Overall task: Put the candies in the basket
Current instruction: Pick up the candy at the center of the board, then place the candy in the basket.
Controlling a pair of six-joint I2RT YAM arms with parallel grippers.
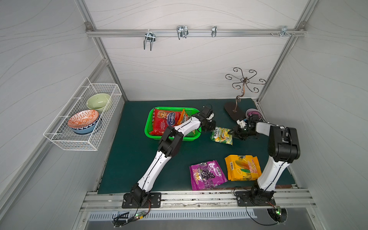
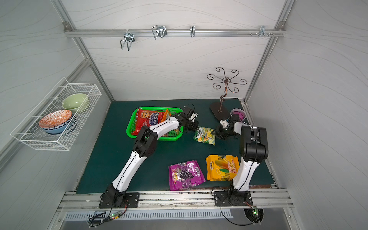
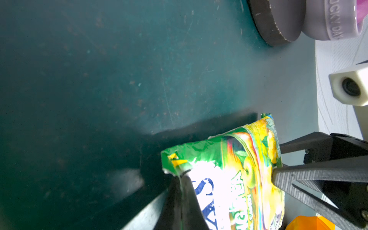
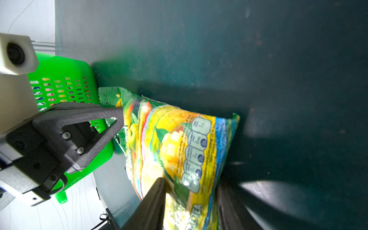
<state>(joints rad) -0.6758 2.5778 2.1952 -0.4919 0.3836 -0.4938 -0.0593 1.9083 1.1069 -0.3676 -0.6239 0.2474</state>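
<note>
A small green-yellow candy bag (image 1: 222,135) (image 2: 205,135) hangs between my two grippers, just right of the bright green basket (image 1: 148,123) (image 2: 129,127). My left gripper (image 1: 210,129) (image 3: 182,179) is shut on the bag's (image 3: 235,169) corner nearest the basket. At the opposite end, my right gripper (image 1: 232,133) (image 4: 191,185) is closed round the puffy bag (image 4: 179,139). A large red bag (image 1: 165,121) and a small orange one (image 1: 182,116) lie inside the basket. Near the front edge, the purple bag (image 1: 207,175) and the yellow-orange bag (image 1: 243,168) lie flat on the mat.
A copper wire stand on a dark base (image 1: 235,112) and a purple cup (image 1: 252,113) stand at the back right, close behind my right gripper. On the left wall hangs a white wire basket (image 1: 83,119) holding bowls. Hooks hang from the rail (image 1: 181,32).
</note>
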